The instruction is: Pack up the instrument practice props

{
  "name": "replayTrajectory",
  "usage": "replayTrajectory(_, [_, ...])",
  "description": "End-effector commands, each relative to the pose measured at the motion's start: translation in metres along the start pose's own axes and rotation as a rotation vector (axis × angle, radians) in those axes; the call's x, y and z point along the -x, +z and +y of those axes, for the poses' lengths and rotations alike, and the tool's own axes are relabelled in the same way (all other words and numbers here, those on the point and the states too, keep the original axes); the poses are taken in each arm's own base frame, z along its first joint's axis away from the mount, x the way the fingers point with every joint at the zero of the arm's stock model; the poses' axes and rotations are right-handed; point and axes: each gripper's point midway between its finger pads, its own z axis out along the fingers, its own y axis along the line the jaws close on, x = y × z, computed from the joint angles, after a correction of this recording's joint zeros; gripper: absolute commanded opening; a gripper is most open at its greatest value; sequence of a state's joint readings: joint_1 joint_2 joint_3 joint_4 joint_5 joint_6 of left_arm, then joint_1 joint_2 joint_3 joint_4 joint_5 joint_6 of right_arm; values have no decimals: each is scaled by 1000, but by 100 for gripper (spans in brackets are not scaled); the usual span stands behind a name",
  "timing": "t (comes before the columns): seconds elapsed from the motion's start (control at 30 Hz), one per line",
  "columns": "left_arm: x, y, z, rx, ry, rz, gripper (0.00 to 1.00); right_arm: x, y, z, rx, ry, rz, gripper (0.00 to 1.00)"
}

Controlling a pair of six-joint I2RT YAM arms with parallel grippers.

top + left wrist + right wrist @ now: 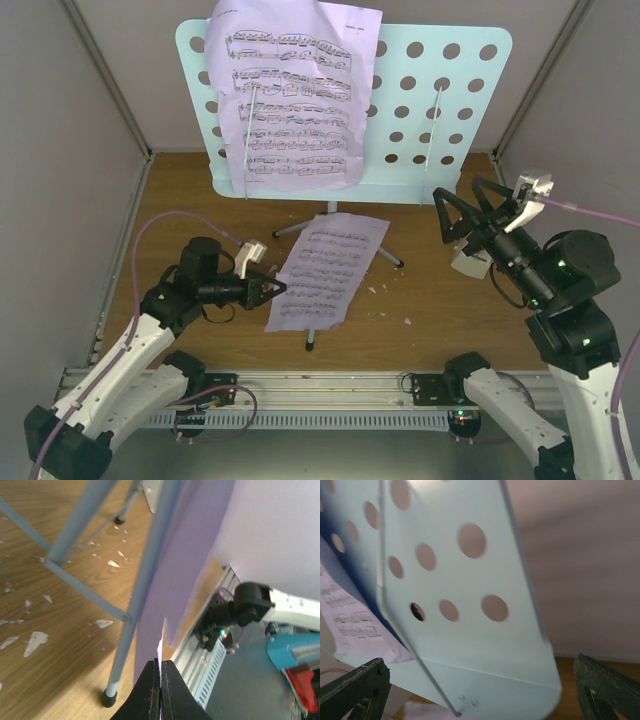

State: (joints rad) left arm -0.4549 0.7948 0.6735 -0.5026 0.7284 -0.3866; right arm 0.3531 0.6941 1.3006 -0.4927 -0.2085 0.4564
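The left claw is clamped shut on the left edge of the loose sheet-music page, which is held up in front of the tripod legs above the tabletop. The right claw is spread wide, just beside the lower right corner of the music stand desk.

Wide claw before music stand
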Motion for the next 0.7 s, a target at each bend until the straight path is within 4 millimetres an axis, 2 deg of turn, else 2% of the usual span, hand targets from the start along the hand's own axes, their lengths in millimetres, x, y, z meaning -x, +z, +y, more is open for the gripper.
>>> replayTrajectory(0.0, [14, -10, 14, 24, -39, -110, 0, -26, -2, -35, -164, -21, 48, 100])
replayTrajectory(0.27, [8, -24, 67, 153, -223, -191, 0, -67, -4, -70, -302, -42, 128, 100])
replayTrajectory(0.43, [2, -34, 98, 231, -335, -236, 0, -89, 4, -81, -324, -53, 190, 100])
replayTrajectory(0.6, [-8, -40, 126, 307, -432, -267, 0, -100, 5, -86, -329, -59, 207, 100])
replayTrajectory(0.67, [-6, -46, 134, 347, -456, -288, 0, -103, 5, -88, -335, -67, 213, 100])
